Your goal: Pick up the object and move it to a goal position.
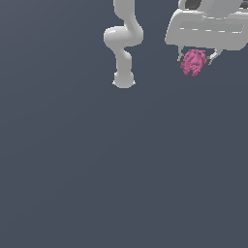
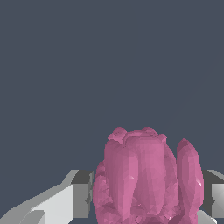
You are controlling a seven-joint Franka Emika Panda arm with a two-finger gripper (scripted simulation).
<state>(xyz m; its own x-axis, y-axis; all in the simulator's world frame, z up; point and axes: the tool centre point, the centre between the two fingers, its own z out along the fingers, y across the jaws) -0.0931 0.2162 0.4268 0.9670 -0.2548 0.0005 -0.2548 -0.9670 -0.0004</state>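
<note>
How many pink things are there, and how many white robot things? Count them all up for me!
Pink things: 1, the small magenta-pink lumpy clump, sitting between the gripper's fingers.
White robot things: 2, the white gripper and the white robot arm.
Total: 3

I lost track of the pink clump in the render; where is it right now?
The pink clump sits in the upper part of the exterior view's right, held between the fingers of the white claw; the wrist view shows it filling the gap between them.
</note>
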